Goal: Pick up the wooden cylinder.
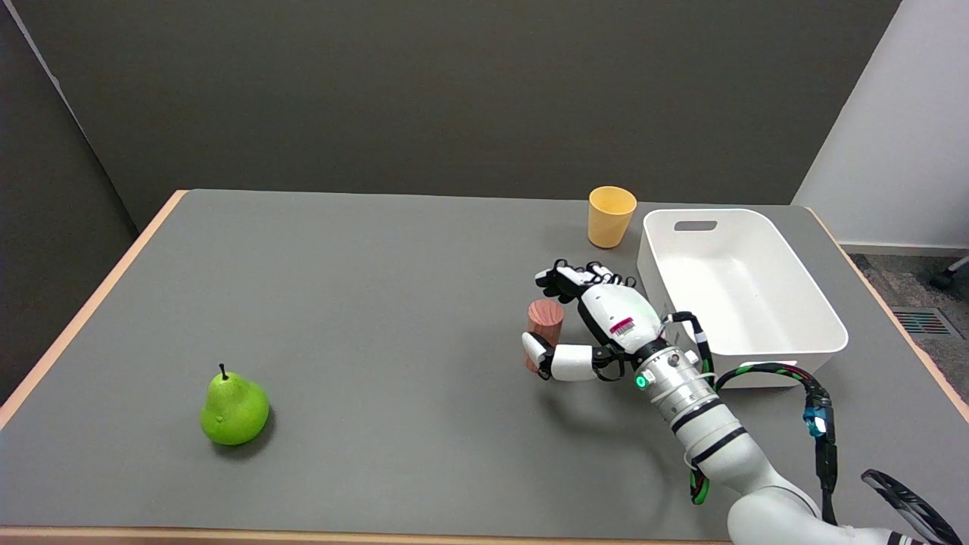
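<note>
One unreadable pink label (pixel 622 327) on robot hand (pixel 598 318).

Cup (pixel 611 216) left of bin (pixel 757 333), cylinder (pixel 544 324) before cup, pear (pixel 234 408) far left

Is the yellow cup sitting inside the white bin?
No, the yellow cup stands on the table just outside the white bin, beside its far left corner.

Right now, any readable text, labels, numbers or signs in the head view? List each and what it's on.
No legible text anywhere.
Sticker on the back of the right hand: pink band and barcode-like marks, too small to read.
Wooden cylinder, yellow cup, white bin, green pear: no markings visible.
</note>
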You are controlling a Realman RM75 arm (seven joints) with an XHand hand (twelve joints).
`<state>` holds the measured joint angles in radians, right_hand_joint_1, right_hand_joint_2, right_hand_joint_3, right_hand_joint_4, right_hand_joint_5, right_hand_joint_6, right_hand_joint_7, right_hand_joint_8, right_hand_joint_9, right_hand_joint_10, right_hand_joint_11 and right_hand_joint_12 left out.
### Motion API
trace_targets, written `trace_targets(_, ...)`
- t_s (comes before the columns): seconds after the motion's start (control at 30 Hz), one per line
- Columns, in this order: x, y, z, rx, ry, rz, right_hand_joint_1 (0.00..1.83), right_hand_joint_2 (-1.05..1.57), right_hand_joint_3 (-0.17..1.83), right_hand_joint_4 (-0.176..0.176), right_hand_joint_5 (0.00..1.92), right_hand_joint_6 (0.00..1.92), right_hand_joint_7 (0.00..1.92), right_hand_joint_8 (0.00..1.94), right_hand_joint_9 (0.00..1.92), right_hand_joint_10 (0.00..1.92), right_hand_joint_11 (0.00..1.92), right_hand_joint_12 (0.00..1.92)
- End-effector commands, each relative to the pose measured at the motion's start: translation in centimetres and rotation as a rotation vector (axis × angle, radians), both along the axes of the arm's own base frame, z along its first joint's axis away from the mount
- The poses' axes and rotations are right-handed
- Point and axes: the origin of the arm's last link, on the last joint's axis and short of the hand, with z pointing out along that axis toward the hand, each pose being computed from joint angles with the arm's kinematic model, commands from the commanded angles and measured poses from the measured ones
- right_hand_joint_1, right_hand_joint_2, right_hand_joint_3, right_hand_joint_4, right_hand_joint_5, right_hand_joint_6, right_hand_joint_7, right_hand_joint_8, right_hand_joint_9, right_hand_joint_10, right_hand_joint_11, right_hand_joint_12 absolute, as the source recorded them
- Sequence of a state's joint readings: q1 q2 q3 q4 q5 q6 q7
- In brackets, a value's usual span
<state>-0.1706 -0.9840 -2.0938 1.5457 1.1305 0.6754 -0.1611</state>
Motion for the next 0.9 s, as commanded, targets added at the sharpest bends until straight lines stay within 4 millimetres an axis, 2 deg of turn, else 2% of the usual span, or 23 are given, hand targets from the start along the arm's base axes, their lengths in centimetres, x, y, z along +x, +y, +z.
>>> trace_targets(0.03, -0.47, -0.17, 0.29, -0.006, -0.007, -0.017, 0.59, 0.7, 0.85, -0.127, 0.34, 0.65, 0.5, 0.62, 0.42, 1.07, 0.17, 1.3)
trace_targets(0.3, -0.84, -0.07, 0.41, -0.007, 0.005, -0.025, 0.74, 0.72, 0.87, -0.141, 0.42, 0.88, 0.59, 0.73, 0.52, 1.16, 0.33, 1.47)
trace_targets(0.63, -0.9, -0.16, 0.44, -0.007, 0.01, -0.026, 0.83, 0.76, 0.89, -0.134, 0.51, 1.13, 0.68, 0.88, 0.58, 1.21, 0.39, 1.52)
trace_targets(0.67, -0.9, -0.16, 0.44, -0.007, 0.01, -0.026, 0.87, 0.85, 0.77, -0.126, 0.54, 1.22, 0.68, 0.89, 0.58, 1.21, 0.39, 1.53)
trace_targets(0.73, -0.91, -0.16, 0.44, -0.006, 0.011, -0.026, 0.98, 1.16, 0.33, -0.098, 0.63, 1.55, 0.71, 0.93, 0.6, 1.22, 0.41, 1.56)
trace_targets(0.9, -0.82, -0.27, 0.46, -0.007, 0.013, -0.023, 0.99, 1.14, 0.36, -0.093, 0.65, 1.55, 0.74, 0.98, 0.64, 1.26, 0.45, 1.6)
